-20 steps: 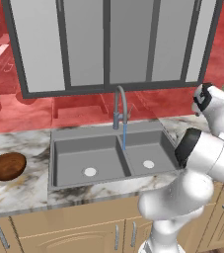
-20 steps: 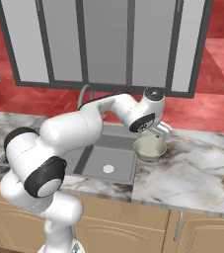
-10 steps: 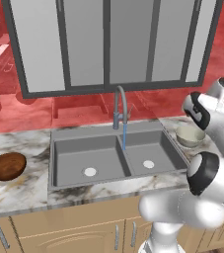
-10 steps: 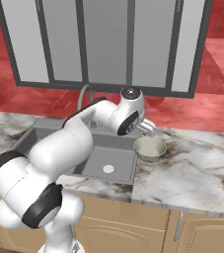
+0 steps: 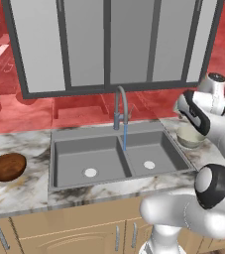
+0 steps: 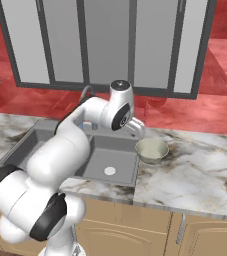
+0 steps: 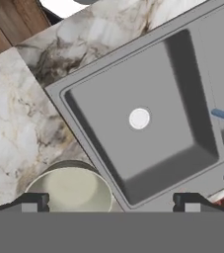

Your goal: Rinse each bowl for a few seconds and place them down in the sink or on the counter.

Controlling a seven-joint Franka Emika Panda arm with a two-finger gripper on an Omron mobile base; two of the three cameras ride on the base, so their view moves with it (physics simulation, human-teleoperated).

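Note:
The pale greenish-beige bowl stands upright on the white marble counter just right of the sink. My gripper hovers open above the sink's right rim, a little left of this bowl, holding nothing. In the hand view the bowl lies low, near the left fingertip. The dark reddish-brown bowl rests on the counter far left of the sink. A thin blue stream of water runs from the curved faucet near the basins' divider.
A red tiled wall and a large grey-framed window rise behind the sink. Light wooden cabinets sit below the counter. My own arm arches over the sink's right basin. Bare marble stretches right of the pale bowl.
My arm has swung round and the open gripper has drifted a little left, from over the pale bowl toward the sink. Both bowls stay where they were.

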